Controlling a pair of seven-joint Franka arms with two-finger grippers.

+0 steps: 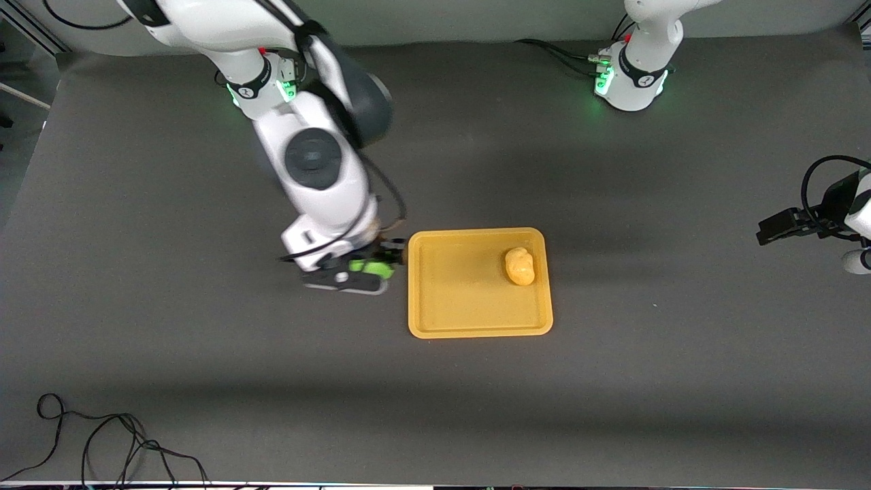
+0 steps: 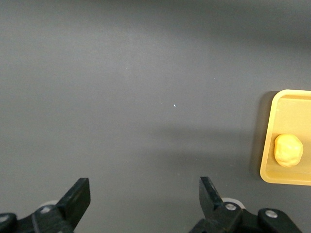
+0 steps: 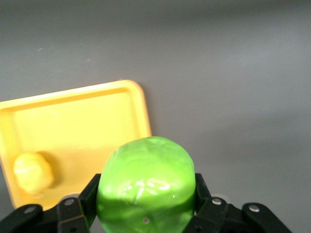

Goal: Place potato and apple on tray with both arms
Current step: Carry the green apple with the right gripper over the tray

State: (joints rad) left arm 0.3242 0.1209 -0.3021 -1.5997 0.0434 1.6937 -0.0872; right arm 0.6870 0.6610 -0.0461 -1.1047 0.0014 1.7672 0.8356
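The potato already lies on the tray, toward the left arm's end of it, so 1 of the 2 placements looks done; the apple is not yet there, being held in the air just beside the tray's edge at the right arm's end, over bare table; what seems left is to carry it in over the rim and set it down. The right gripper is clamped on the apple, 1 finger pressed to each side; the green skin bulges between them. The left gripper waits well apart from the tray, over the table at the left arm's end; its fingers stand wide and hold nothing.
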